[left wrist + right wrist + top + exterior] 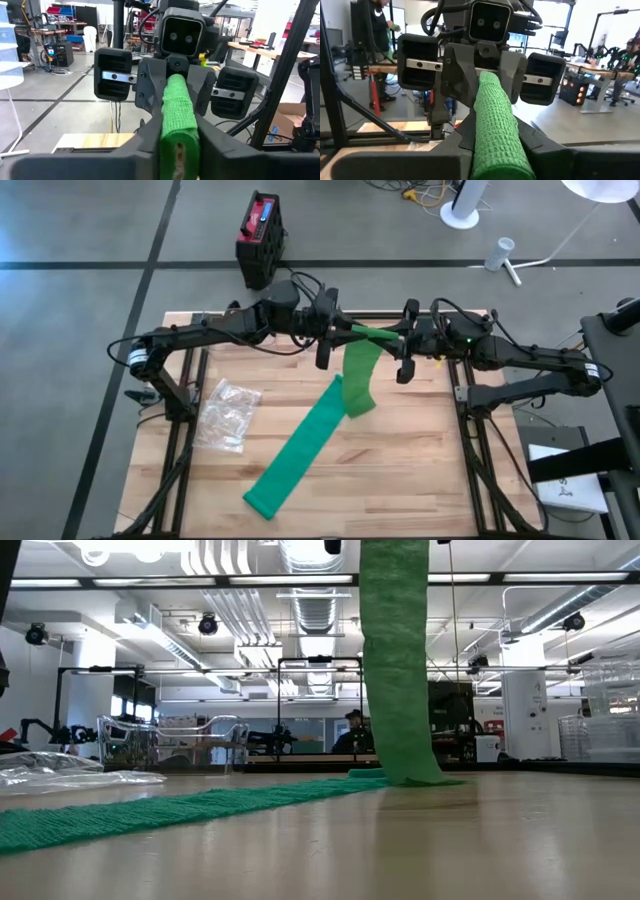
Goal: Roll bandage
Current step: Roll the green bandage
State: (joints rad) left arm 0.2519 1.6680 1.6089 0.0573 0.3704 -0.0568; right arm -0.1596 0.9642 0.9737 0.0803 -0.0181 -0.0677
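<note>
Green bandage [318,442] lies diagonally across the table [420,480], its upper end hanging as a curtain mid-table. Clear plastic wrapper [228,415] sits near the left edge. Right front quarter of the tabletop is bare.

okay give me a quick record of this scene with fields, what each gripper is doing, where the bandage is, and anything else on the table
left gripper: raised over the table's far side, shut on one end of the rolled part of the bandage
right gripper: facing the left one, shut on the other end of the roll
bandage: green; hangs from the roll down to the table, loose tail running toward the near left
plastic bag: clear, crumpled, lying on the left side, apart from the bandage
</note>
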